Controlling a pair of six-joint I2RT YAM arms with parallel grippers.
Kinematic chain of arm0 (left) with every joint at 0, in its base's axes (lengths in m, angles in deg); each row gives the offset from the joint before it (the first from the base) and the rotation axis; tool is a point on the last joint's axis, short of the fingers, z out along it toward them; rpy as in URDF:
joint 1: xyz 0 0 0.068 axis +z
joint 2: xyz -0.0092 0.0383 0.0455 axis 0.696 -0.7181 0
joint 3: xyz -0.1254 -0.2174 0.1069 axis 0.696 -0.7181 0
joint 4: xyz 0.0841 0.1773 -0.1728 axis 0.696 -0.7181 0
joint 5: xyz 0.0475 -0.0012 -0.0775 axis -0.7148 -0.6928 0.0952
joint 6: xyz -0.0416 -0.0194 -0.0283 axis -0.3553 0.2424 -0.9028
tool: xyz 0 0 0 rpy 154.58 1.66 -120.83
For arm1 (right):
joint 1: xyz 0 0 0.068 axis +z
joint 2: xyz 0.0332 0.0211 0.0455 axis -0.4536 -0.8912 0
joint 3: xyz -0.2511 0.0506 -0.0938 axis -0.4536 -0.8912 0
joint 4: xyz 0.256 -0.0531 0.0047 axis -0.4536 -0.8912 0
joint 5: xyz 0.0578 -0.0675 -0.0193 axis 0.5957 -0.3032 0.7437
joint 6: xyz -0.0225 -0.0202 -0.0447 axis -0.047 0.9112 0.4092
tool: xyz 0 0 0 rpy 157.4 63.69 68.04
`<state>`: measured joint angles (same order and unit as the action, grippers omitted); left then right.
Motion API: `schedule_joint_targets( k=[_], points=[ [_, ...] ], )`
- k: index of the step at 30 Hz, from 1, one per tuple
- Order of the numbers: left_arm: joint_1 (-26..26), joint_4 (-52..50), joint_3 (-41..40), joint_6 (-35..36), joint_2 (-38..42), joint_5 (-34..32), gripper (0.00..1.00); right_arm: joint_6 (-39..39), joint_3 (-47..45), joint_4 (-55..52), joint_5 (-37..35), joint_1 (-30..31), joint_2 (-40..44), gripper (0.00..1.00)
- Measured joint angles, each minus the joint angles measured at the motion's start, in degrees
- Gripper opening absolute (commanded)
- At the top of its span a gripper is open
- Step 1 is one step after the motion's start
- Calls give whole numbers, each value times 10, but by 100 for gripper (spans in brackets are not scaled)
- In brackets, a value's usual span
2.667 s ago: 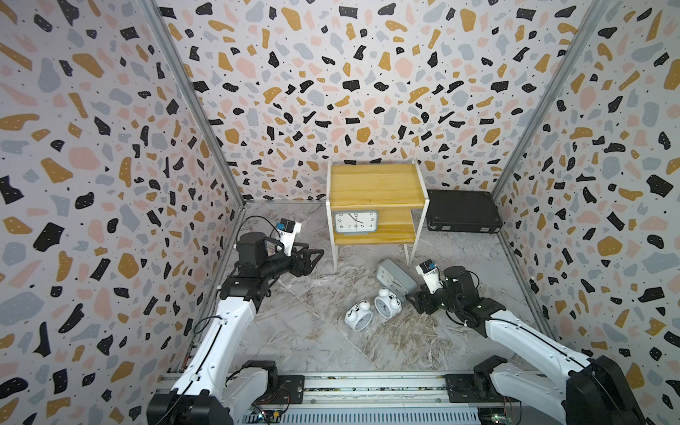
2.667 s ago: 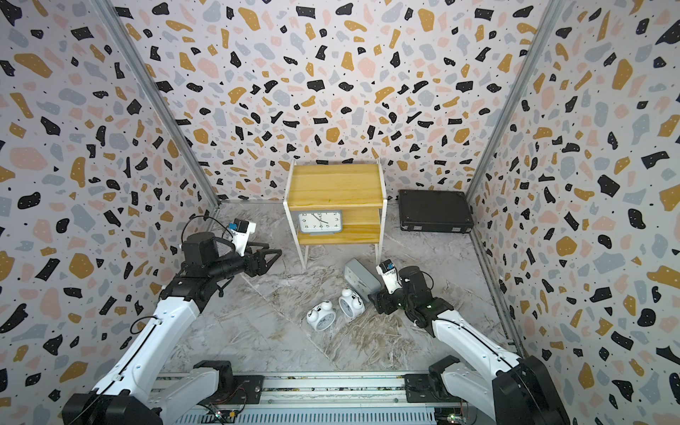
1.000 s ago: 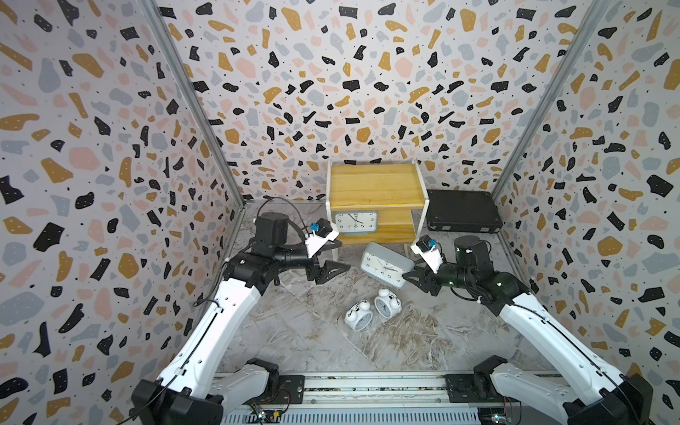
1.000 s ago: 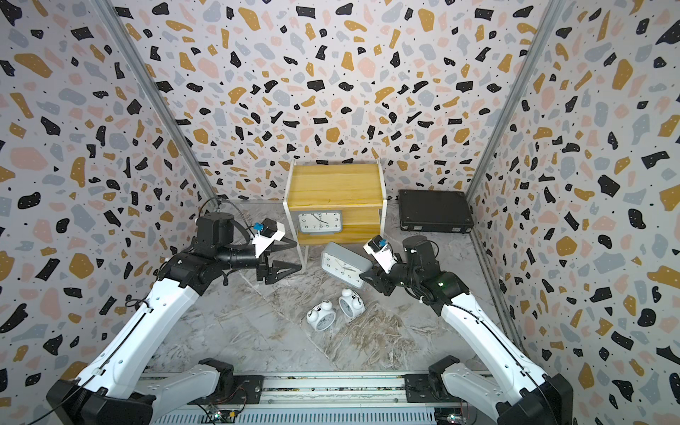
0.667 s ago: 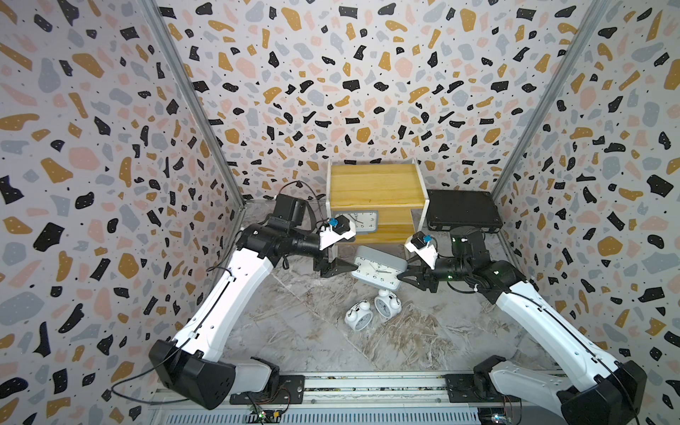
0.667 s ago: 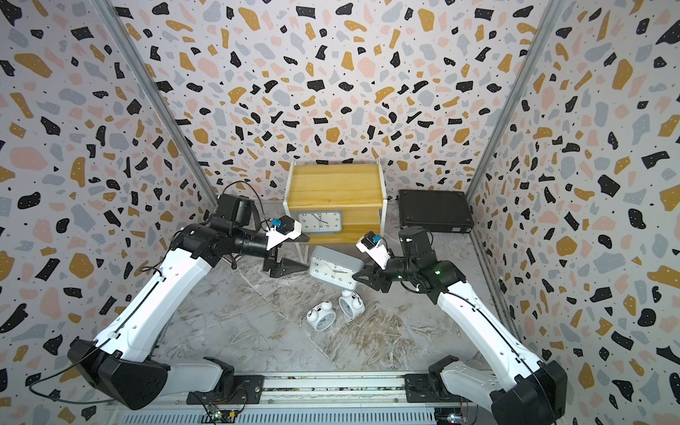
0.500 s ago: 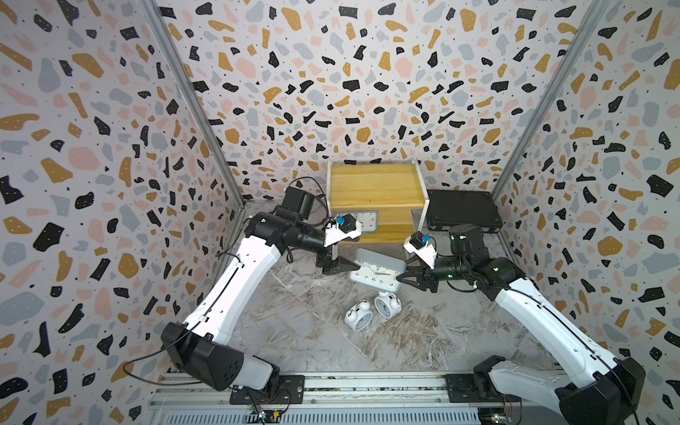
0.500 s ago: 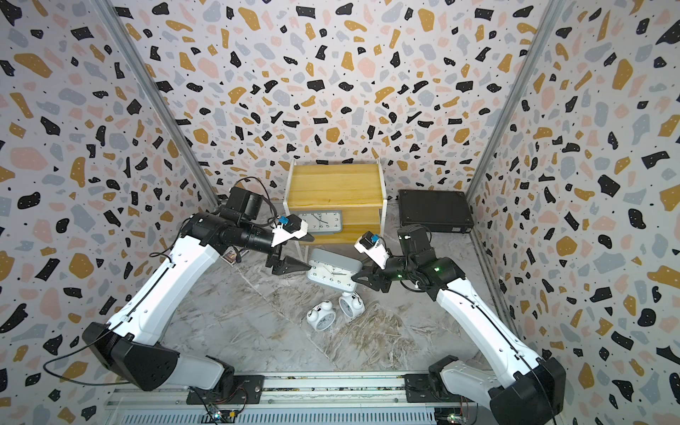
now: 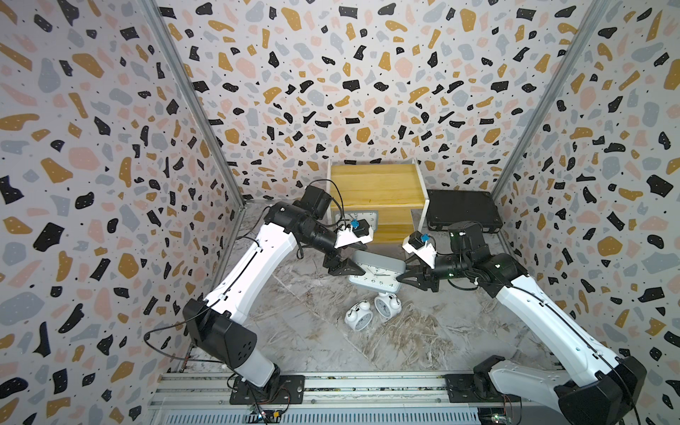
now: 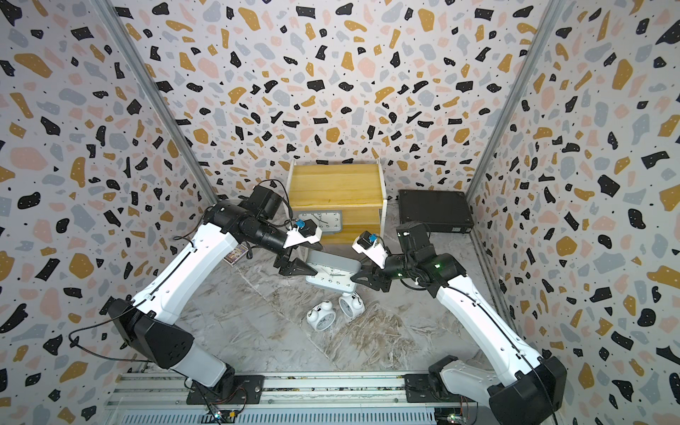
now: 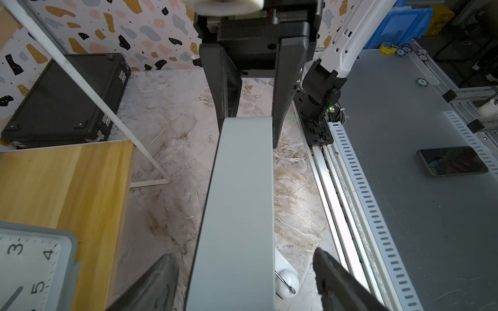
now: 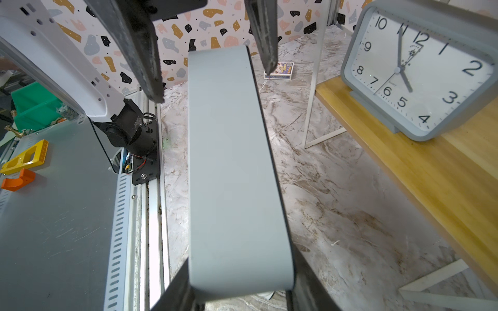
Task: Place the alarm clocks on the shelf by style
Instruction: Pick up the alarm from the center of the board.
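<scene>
A grey alarm clock (image 9: 375, 274) (image 10: 331, 274) hangs upright in the air in front of the shelf (image 9: 375, 184) (image 10: 333, 184). My right gripper (image 9: 401, 277) (image 12: 239, 269) is shut on its right end, fingers pressed on both sides. At the clock's other end my left gripper (image 9: 347, 270) (image 11: 242, 255) is open, straddling it with a gap on each side. A second grey clock (image 10: 329, 220) (image 12: 420, 70) stands on the lower board. Two white twin-bell clocks (image 9: 357, 318) (image 9: 386, 303) lie on the floor below.
A flat black case (image 9: 461, 209) (image 11: 62, 99) lies right of the shelf against the back wall. A small printed card box (image 10: 235, 254) (image 12: 279, 71) rests on the floor left of the shelf's legs. The arms' metal rail (image 9: 368, 386) runs along the front.
My right gripper lifted the grey clock off the floor and carried it left toward the shelf front. My left arm swung right until its open fingers straddle the clock's free end.
</scene>
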<state>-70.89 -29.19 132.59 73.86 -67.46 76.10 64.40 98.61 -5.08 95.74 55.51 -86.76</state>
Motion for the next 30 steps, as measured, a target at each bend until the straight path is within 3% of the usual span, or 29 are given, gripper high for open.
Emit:
schedule_joint_targets(
  k=[7,10,14,18,20,25,30],
  points=[
    [-6,-4,3,-4,-12,-10,67,3,0,-9,-8,2,0,23],
    [-7,-9,12,-5,-19,-11,56,3,0,-10,-11,3,0,24],
    [-8,-24,23,7,-24,-10,33,6,0,-9,-14,2,0,24],
    [-8,-30,27,11,-24,-13,22,7,0,-4,-17,3,0,27],
    [-8,-30,28,12,-24,-14,19,6,-3,1,-17,3,1,31],
    [-8,-29,29,6,-24,-19,15,-12,-25,33,-19,3,12,56],
    [-8,-16,30,-45,-22,-28,14,-49,-63,111,-18,2,31,74]
  ],
)
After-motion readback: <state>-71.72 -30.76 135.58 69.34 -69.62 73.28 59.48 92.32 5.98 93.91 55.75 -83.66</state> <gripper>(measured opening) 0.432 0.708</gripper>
